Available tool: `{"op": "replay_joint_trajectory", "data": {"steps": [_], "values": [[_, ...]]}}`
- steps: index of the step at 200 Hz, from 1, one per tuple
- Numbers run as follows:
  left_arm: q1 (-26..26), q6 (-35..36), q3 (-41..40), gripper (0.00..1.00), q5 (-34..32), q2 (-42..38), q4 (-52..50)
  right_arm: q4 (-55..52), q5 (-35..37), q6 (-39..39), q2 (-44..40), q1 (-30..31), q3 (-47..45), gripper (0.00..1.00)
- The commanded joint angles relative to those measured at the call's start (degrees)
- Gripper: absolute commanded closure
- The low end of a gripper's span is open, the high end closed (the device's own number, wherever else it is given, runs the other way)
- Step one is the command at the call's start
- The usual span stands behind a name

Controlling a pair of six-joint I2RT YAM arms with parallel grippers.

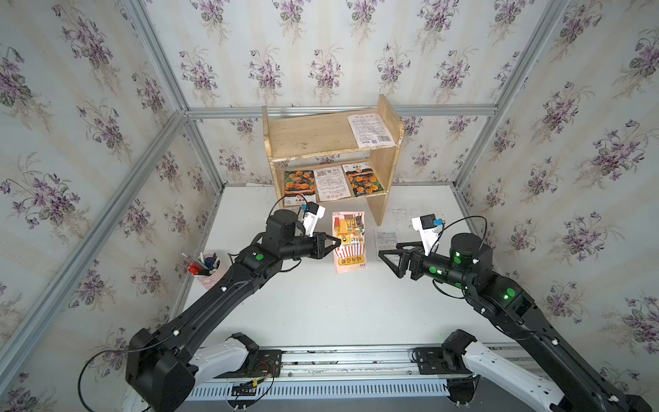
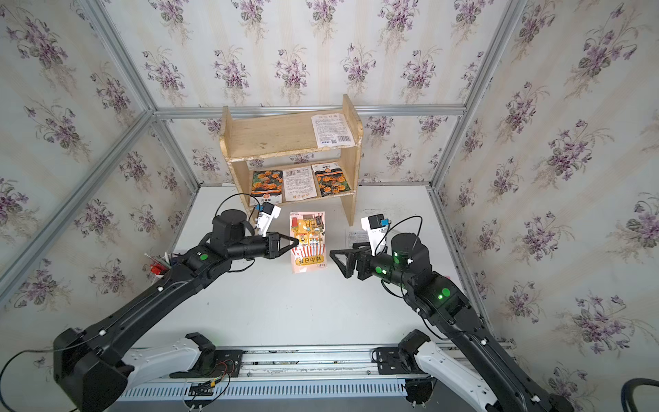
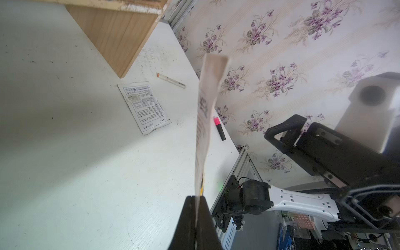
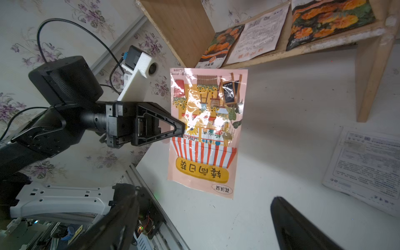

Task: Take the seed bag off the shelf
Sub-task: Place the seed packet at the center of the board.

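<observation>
Pink seed bag [image 1: 351, 246] is off the shelf [image 1: 306, 137], left end effector [image 1: 338, 243] has it

It's pinched by one side edge and hangs in the air over the white bench [image 1: 321, 303], just in front of the shelf's lower tier. The right end effector [image 1: 388, 248] sits on the bag's opposite side, spread wide, close to it but not touching.

the small two-tier shelf of pale bare wood [image 1: 310, 137] shows smooth grain on its boards and rough, chipped edges. the pink illustrated seed packet [image 4: 205, 129] is glossy, crinkled film that catches glare. the white tabletop [image 1: 321, 314] looks matt and speckled. the left gripper [image 4: 183, 128] is black matt plastic. the silver frame rails [image 1: 445, 109] are brushed metal.
</observation>
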Motion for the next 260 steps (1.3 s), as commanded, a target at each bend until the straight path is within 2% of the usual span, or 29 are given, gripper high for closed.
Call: {"op": "replay_joint_trajectory", "data": {"steps": [1, 37, 94, 134, 207, 233, 260], "values": [[-0.04, 3.76, 1.39, 1.0, 1.75, 4.23, 0.57, -0.31, 2.05, -0.37, -0.56, 0.02, -0.89, 0.0], [-0.04, 4.63, 4.24, 1.0, 2.65, 12.63, 2.71, -1.59, 3.44, -0.94, -0.84, 0.03, -1.03, 0.0], [-0.13, 3.6, 7.67, 1.0, -0.29, 23.37, 5.32, -2.37, 4.95, -1.36, -1.02, -0.05, -1.45, 0.0], [-0.82, 2.85, 9.03, 1.0, -3.61, 27.73, 5.82, -2.56, 5.31, -1.67, -1.24, 0.03, -2.0, 0.0], [-2.19, 3.62, 14.68, 1.0, -10.58, 34.58, -0.66, -2.82, 5.68, -1.97, -1.64, 0.02, -2.42, 0.0], [-2.41, 2.84, 16.21, 1.0, -11.11, 36.61, -1.23, -3.08, 5.92, -2.02, -1.81, 0.0, -2.6, 0.0], [-3.09, 2.6, 18.38, 0.96, -13.28, 38.59, -3.01, -3.27, 6.03, -2.08, -2.09, 0.03, -2.52, 0.0]]}}
